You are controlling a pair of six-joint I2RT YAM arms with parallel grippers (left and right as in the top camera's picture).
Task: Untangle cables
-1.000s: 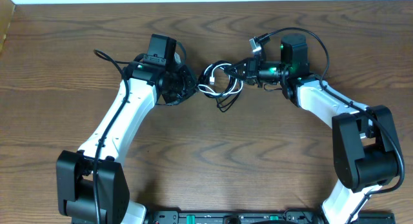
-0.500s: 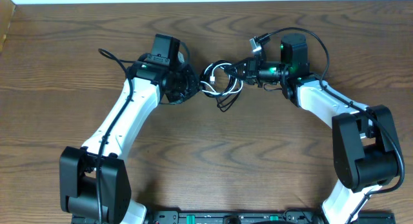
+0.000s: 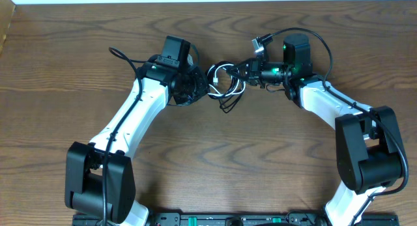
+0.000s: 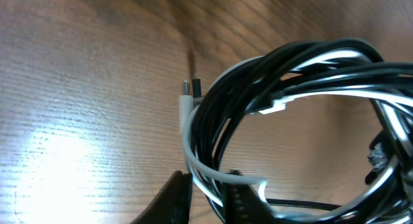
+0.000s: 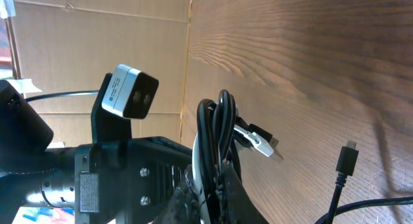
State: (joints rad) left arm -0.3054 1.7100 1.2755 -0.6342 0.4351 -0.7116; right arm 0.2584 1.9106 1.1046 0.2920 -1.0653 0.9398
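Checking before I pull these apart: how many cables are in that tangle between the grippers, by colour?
black cable: 1
white cable: 1
Total: 2

I see the table as brown wood with strong grain. Up close it is finely ribbed, with a soft satin sheen where the light pools. The black cable has a smooth, glossy plastic jacket that throws bright streaks. The white cable is smooth plastic too, but duller, and its plug ends in bare grey metal. The left gripper shows matt black fingers. The left arm and right arm wear hard, glossy white shells with matt black joints. Off the table's edge, the cardboard looks dry, brown and matt.
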